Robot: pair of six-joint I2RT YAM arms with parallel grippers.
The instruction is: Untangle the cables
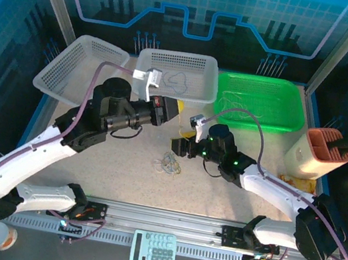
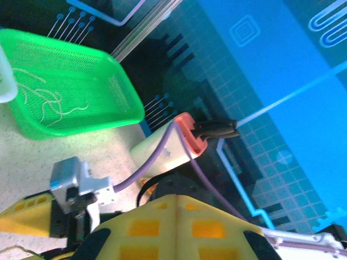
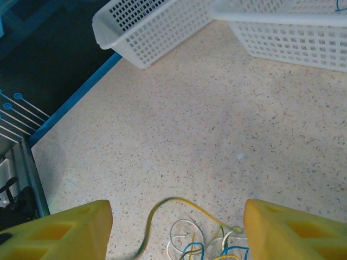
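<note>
Cables (image 1: pixel 169 163) are lying tangled on the counter (image 3: pixel 217 119), light and limp; taking the outer yellow loop (image 3: pixel 179 201) is looking safest. Right pincer (image 3: pixel 176 214) is hovering spread wide over them; left pincer (image 1: pixel 179 109) is sitting closed.

Cable tangle (image 1: pixel 169 164) sits about mid-table. From there: left basket (image 1: pixel 56 72) at 10 o'clock, middle basket (image 1: pixel 180 56) at 12, right basket (image 1: pixel 281 95) around 1-2 with loose strands (image 1: pixel 232 103) lying in it, holder (image 1: pixel 321 154) at 3, calculator (image 1: pixel 154 251) at 6 on the front rail (image 1: pixel 43 223).
</note>
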